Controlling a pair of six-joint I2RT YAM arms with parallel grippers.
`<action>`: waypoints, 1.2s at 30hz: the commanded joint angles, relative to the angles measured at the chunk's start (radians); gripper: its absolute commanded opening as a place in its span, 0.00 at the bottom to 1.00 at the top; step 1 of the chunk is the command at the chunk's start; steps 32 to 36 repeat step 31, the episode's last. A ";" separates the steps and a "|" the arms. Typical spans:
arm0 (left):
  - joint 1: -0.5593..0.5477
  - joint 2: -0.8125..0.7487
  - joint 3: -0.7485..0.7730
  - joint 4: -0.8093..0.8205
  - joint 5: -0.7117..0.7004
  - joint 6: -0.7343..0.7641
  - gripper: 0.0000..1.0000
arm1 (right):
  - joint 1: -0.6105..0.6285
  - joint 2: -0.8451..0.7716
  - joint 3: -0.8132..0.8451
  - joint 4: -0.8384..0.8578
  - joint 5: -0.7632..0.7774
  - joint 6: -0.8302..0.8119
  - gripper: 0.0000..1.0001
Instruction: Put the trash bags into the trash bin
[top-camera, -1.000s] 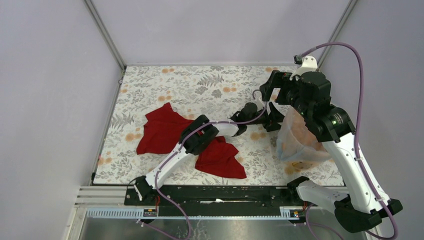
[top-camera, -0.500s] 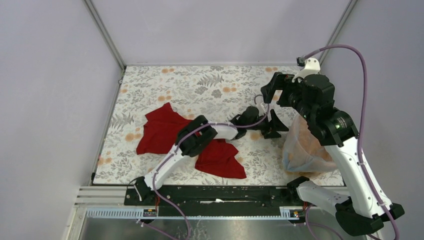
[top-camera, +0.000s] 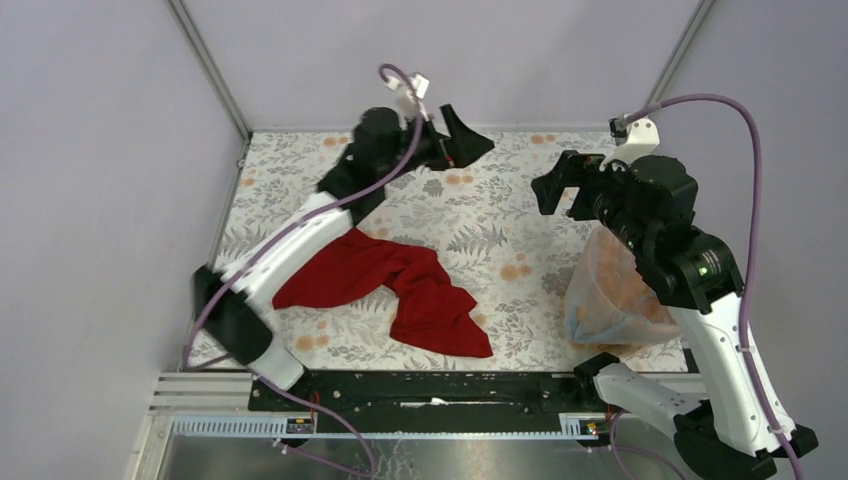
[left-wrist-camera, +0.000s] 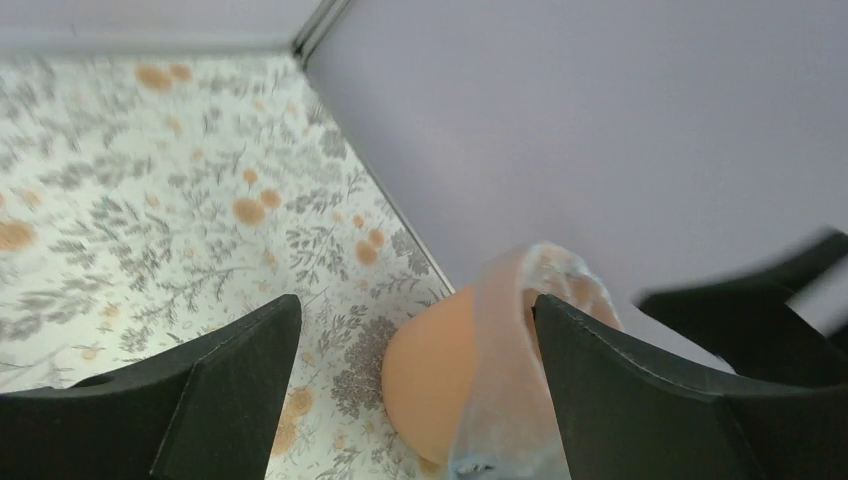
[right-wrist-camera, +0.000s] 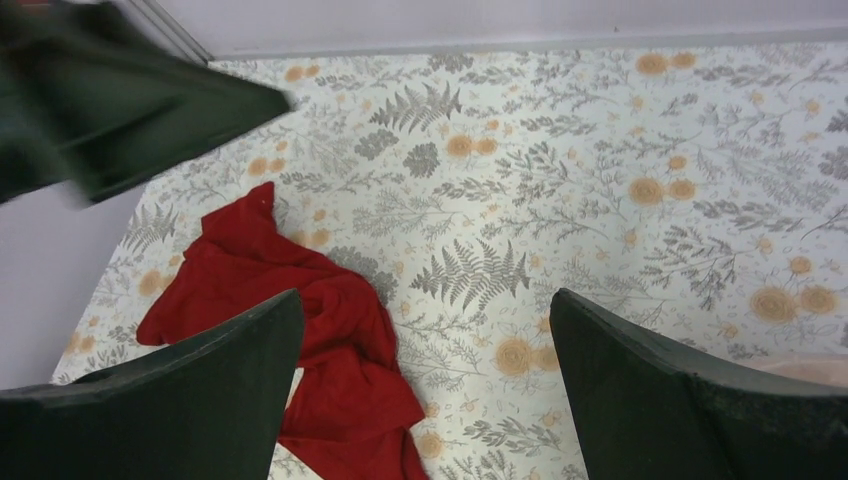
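Note:
The orange bucket stands at the right edge of the table, under my right arm. The pale-blue film bag is draped over and around it; I cannot tell how much lies inside. In the left wrist view the bucket shows with the film across it. My left gripper is open and empty, raised at the back of the table, far from the bucket. It is also open in its own view. My right gripper is open and empty above the table, left of the bucket, and open in its own view.
A large red cloth lies crumpled on the floral table, left of centre, and also shows in the right wrist view. Grey walls close in the left, back and right sides. The bucket sits close to the right wall.
My left arm has swung from beside the bucket up and back to the far middle of the table. My right gripper has drifted slightly right. The bag stays on the bucket.

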 joint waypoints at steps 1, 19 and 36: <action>-0.040 -0.264 -0.046 -0.252 -0.137 0.226 0.92 | -0.002 -0.041 0.099 -0.013 -0.008 -0.053 1.00; -0.040 -0.758 0.088 -0.540 -0.389 0.400 0.99 | -0.003 -0.123 0.154 0.094 -0.041 -0.048 1.00; -0.040 -0.724 0.126 -0.543 -0.390 0.420 0.99 | -0.002 -0.112 0.166 0.090 0.010 -0.096 1.00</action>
